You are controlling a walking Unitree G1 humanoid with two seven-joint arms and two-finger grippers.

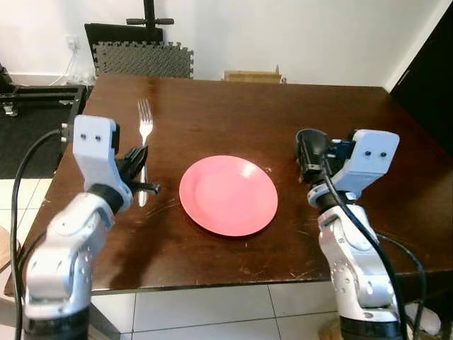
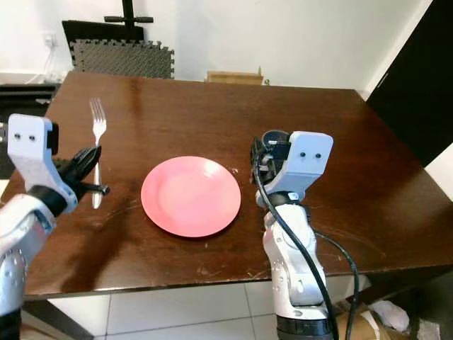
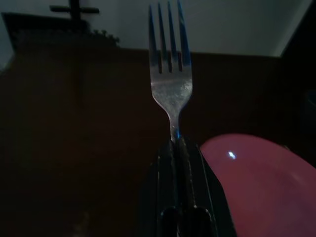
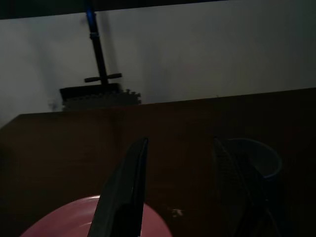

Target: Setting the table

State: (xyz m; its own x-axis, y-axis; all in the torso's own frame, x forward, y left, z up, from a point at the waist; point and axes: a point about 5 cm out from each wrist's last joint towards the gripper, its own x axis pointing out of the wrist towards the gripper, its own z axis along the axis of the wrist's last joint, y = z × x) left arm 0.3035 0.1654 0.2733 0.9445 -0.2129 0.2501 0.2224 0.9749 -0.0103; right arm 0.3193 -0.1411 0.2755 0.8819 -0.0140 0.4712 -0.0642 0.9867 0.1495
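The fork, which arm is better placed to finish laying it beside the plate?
Left. The left gripper is already shut on the fork, left of the plate; the right gripper is across the plate.

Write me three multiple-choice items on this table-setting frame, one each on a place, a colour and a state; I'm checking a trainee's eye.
1. Where does the fork lie relative to the plate?
A. on the robot's left of it
B. on top of it
C. on the robot's right of it

2. What colour is the plate?
A. white
B. pink
C. blue

3. How is the left pincer?
A. open above the plate
B. shut on the fork's handle
C. hanging below the table

Answers: 1 A, the fork lies beside the plate's left edge. 2 B, both eye views show pink. 3 B, the left wrist view shows its fingers closed around the handle.
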